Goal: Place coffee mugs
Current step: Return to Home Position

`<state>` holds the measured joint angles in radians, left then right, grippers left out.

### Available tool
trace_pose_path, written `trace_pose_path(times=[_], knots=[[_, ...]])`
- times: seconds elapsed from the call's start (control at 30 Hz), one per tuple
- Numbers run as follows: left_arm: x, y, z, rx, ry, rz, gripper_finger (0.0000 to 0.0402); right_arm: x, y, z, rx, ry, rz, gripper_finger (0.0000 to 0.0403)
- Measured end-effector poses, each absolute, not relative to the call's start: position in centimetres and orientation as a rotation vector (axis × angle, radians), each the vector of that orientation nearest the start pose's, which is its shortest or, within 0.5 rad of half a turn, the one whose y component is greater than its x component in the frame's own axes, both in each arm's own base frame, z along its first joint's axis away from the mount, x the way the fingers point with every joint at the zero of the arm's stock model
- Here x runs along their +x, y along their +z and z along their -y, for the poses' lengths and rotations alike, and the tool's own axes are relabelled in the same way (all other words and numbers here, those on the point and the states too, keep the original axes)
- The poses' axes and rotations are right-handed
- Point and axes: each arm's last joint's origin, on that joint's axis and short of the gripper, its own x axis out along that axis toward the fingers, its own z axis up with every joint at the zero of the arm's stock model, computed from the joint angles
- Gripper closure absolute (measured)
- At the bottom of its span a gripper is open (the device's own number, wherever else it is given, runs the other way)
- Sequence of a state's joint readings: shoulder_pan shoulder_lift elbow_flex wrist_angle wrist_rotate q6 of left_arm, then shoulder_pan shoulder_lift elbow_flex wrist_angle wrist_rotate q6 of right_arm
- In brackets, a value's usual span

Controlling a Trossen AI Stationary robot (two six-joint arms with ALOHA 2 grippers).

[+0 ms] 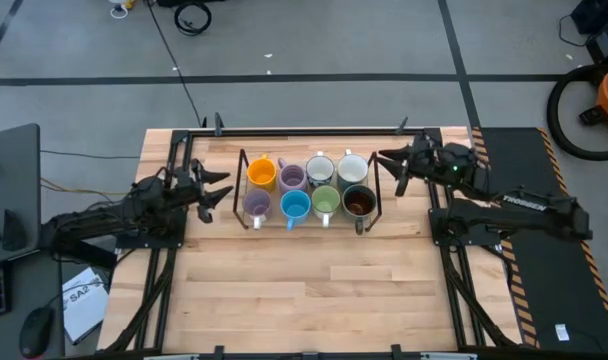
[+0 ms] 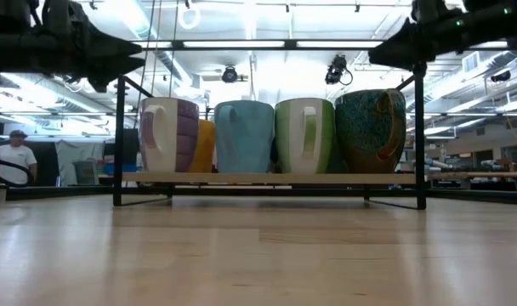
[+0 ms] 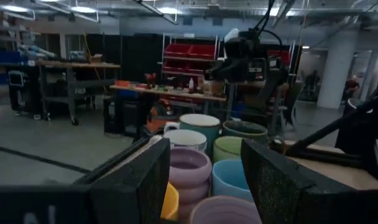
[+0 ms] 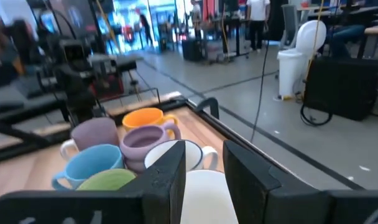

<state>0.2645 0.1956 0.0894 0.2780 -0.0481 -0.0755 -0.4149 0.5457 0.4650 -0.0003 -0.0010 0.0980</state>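
Eight small handled ceramic coffee mugs [image 1: 295, 205] stand in two rows of four inside the black wire rack [image 1: 244, 180] on the pale wooden surface [image 1: 314, 290]. The left gripper [image 1: 224, 187] hovers beside the rack's left end and the right gripper [image 1: 388, 170] beside its right end, both with fingers apart and holding nothing.

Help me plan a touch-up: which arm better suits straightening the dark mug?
Probably right. The dark mug sits at the rack's right end, beside the open right gripper; the left gripper is past the opposite end.
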Motion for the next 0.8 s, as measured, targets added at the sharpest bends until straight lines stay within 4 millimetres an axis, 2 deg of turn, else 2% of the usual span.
trace_pose_path(times=[0.17, 0.37, 0.63, 0.8], knots=[[10.2, 19.4, -2.9, -0.096, 0.299, 0.164, 0.0198, 12.4, 24.8, 5.5, 0.165, -0.413, 0.039, 0.0290], [10.0, 19.4, -2.8, -0.104, 0.283, 0.177, 0.0199, 11.5, 22.0, 5.1, 0.243, -0.405, 0.103, 0.0290], [9.0, 18.8, -2.5, -0.107, 0.264, 0.145, 0.0199, 9.9, 20.9, 4.5, 0.382, -0.435, 0.253, 0.0290], [9.0, 18.8, -2.4, -0.119, 0.251, 0.147, 0.0201, 9.6, 20.1, 4.3, 0.408, -0.393, 0.267, 0.0290]])
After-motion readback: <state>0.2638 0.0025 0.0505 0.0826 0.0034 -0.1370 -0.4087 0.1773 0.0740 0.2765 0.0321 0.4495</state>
